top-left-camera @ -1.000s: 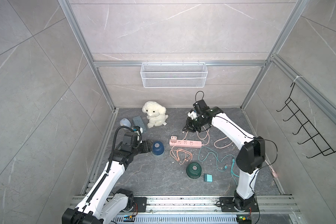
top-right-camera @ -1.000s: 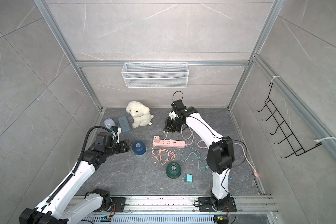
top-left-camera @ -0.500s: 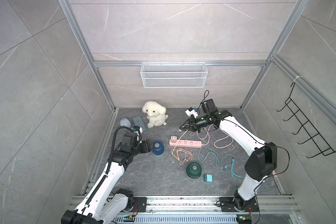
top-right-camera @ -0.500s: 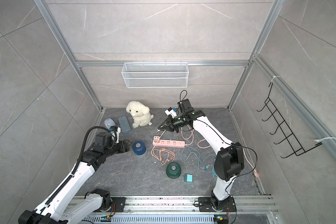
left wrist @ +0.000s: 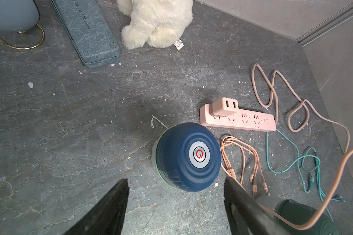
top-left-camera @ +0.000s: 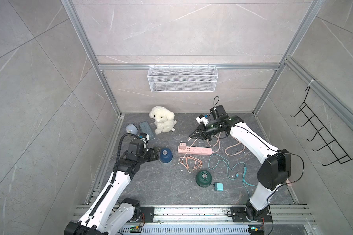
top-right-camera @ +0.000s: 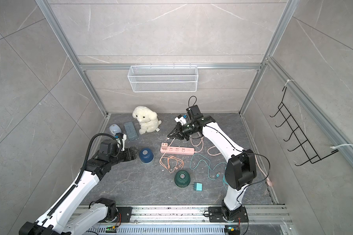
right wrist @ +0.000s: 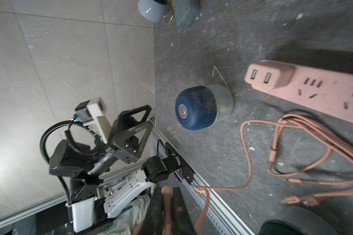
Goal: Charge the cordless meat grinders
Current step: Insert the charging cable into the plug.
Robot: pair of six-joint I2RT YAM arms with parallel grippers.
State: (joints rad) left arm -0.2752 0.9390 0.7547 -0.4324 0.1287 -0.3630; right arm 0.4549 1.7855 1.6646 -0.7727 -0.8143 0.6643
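The navy blue grinder [top-left-camera: 166, 156] [top-right-camera: 146, 155] stands on the floor at the left, its round power button [left wrist: 199, 154] facing up. My left gripper [top-left-camera: 156, 154] [left wrist: 176, 179] is open right beside it, one finger on either side of its near edge, not touching. The dark green grinder [top-left-camera: 203, 178] [top-right-camera: 182, 178] stands near the front middle. My right gripper [top-left-camera: 192, 136] [right wrist: 167, 189] hovers well above the pink plug adapter [top-left-camera: 182, 145], shut on the plug end of the salmon cable [top-left-camera: 192, 163] [right wrist: 245, 154].
The pink power strip [top-left-camera: 198, 151] holds the adapter. Its cord [top-left-camera: 232, 148], a teal cable [top-left-camera: 222, 162] and a teal adapter [top-left-camera: 219, 186] lie to the right. A plush dog [top-left-camera: 162, 120], a blue-grey case [top-left-camera: 146, 128] and a pale gadget [top-left-camera: 131, 128] sit at the back left.
My right gripper has risen from the floor and turned to point left, carrying the salmon cable's end towards the pink adapter. The left arm has hardly moved.
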